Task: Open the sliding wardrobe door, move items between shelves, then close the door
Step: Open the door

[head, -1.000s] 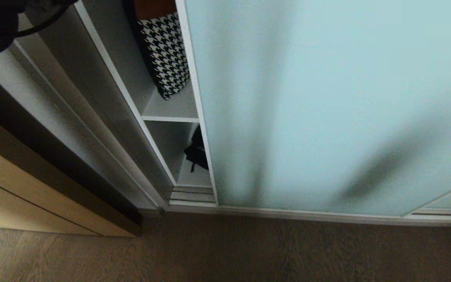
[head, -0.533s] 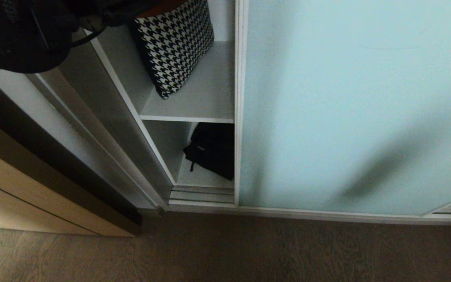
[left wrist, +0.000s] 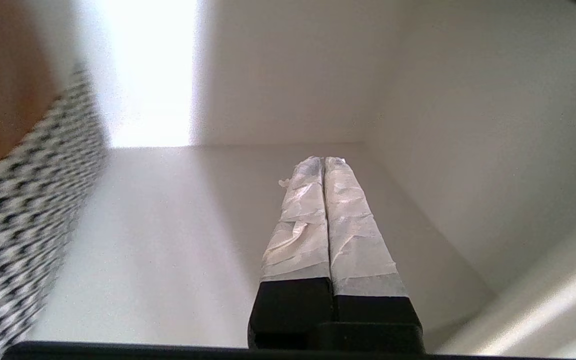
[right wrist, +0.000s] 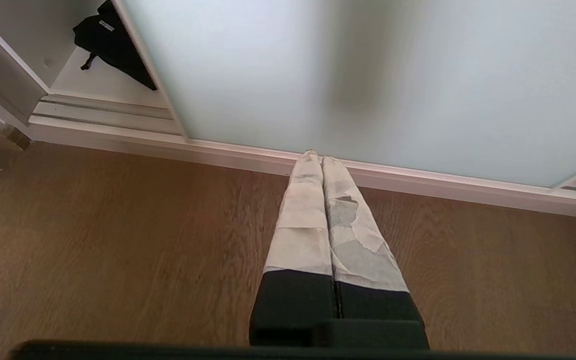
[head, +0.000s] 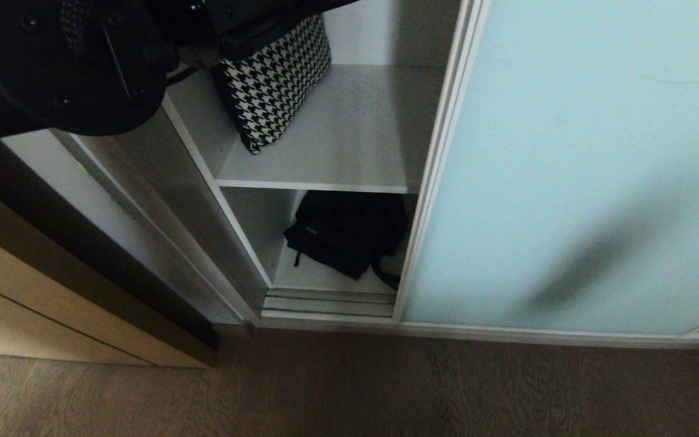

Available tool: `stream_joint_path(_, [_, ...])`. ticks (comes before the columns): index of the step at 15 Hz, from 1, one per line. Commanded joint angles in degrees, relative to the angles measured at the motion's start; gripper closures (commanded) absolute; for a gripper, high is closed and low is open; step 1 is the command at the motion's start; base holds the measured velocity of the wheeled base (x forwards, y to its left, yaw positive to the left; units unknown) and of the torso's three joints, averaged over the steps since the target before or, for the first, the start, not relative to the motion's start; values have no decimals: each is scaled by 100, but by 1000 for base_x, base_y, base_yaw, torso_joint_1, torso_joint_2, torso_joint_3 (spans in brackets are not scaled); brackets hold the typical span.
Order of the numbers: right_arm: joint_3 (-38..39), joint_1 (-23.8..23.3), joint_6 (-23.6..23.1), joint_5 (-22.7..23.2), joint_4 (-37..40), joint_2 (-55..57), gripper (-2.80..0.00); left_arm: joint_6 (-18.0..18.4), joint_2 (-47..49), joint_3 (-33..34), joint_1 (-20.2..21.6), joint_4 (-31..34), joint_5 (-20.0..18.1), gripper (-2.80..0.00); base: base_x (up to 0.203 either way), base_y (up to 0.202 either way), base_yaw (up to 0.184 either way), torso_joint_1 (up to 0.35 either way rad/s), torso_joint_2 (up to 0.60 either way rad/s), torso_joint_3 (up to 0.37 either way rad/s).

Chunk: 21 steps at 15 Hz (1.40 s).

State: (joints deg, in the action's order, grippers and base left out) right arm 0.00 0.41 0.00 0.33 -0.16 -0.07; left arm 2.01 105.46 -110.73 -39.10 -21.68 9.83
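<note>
Left gripper (left wrist: pixel 324 161) tape-wrapped, closed on nothing, over smooth white-grey shelf (left wrist: pixel 178 240), floppy black bag (head: pixel 343 233) below

The left gripper (left wrist: pixel 324 161) reaches into a white-grey compartment, its two tape-wrapped fingers (left wrist: pixel 302 220) pressed together with nothing between them; beneath them lies a bare shelf (left wrist: pixel 168 240); a houndstooth-patterned cushion (left wrist: pixel 23 220) stands at one side of the shelf, blurred, with something brown above it; the back wall (left wrist: pixel 278 75) is brightly lit in one strip; a plain side wall (left wrist: pixel 493 125) closes the other side.
</note>
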Motion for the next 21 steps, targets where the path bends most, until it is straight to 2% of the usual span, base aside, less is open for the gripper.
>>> stream_joint_path(1, [0,2,0,2,-2,-1,0,-17,-374,82,166,372,131,0,0,0,0,0,0,0])
stream_joint_path(3, [0,2,0,2,-2,-1,0,-46,-1036,332,514,1287,210,0,0,0,0,0,0,0])
stream_joint_path(5, [0,2,0,2,-2,-1,0,-49,-1912,857,963,2170,207,0,0,0,0,0,0,0])
stream_joint_path(8, [0,2,0,2,-2,-1,0,-51,-3148,2363,1813,2631,9,0,0,0,0,0,0,0])
stream_joint_path(10, [0,2,0,2,-2,-1,0,-89,-4032,3292,2059,2723,-337,0,0,0,0,0,0,0])
stream_joint_path(13, [0,2,0,2,-2,-1,0,-398,-5134,4248,2373,2887,-908,0,0,0,0,0,0,0])
stream_joint_path(15, [0,2,0,2,-2,-1,0,-494,-5759,4644,2945,3283,-1528,0,0,0,0,0,0,0])
stream_joint_path(17, [0,2,0,2,-2,-1,0,-533,-6457,4958,3621,3843,-2303,0,0,0,0,0,0,0])
stream_joint_path(19, [0,2,0,2,-2,-1,0,-517,-7189,5456,3900,4251,-2563,0,0,0,0,0,0,0])
stream_joint_path(21, [0,2,0,2,-2,-1,0,-438,-7965,6178,3980,4406,-2531,0,0,0,0,0,0,0])
